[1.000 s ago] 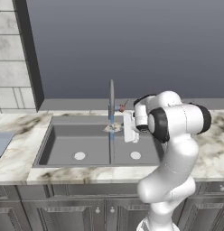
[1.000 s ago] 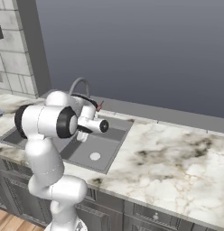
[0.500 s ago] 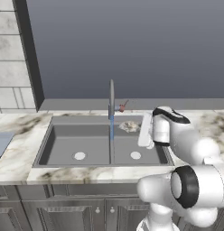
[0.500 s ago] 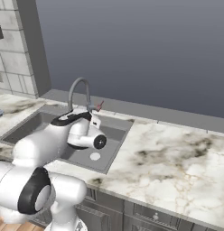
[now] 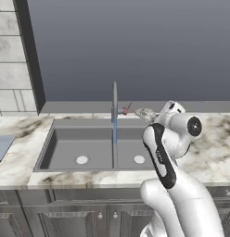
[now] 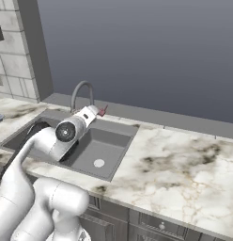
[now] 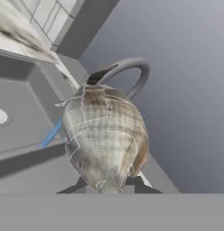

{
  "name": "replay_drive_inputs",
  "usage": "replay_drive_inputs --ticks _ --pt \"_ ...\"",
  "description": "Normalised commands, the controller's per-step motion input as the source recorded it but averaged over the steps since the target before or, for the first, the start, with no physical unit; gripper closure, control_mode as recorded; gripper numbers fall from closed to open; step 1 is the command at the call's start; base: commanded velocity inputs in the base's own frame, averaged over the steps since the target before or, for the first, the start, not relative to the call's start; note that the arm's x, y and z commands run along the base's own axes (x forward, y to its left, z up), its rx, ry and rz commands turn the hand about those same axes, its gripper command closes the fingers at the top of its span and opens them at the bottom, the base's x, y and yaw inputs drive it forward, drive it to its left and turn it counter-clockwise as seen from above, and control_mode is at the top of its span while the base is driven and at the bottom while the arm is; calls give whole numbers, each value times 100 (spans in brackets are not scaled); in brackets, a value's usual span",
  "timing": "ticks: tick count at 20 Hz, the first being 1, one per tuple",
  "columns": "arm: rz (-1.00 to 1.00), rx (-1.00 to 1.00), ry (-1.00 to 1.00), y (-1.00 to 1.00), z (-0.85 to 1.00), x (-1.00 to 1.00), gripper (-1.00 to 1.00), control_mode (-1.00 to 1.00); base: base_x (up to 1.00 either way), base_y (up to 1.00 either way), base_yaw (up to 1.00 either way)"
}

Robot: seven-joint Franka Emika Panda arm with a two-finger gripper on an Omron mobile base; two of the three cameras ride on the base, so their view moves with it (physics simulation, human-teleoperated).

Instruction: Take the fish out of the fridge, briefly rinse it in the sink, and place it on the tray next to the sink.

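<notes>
The fish is held tight in the closed gripper, above the sink's right basin near its back edge, beside the faucet with water running.

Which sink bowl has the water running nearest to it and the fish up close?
The right-hand bowl, the one nearer the arm. The blue stream falls on the divider at its edge, and the fish, held in the tool, hangs above its back rim.

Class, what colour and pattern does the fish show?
Silver-grey with brownish mottling and pale scale lines; the fish shows best in the hand view.
</notes>
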Motion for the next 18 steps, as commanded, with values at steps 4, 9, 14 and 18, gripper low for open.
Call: replay_drive_inputs --ticks 4,9,14,18 --pt "-47 2 53 -2 100 -41 100 -100 0 0 0" --pt "-46 8 75 -7 95 -43 100 -100 0 0 0" --pt "-12 2 18 -6 23 -21 100 -100 0 0 0" --pt "0 12 -39 -9 -6 -72 100 -100 0 0 0"
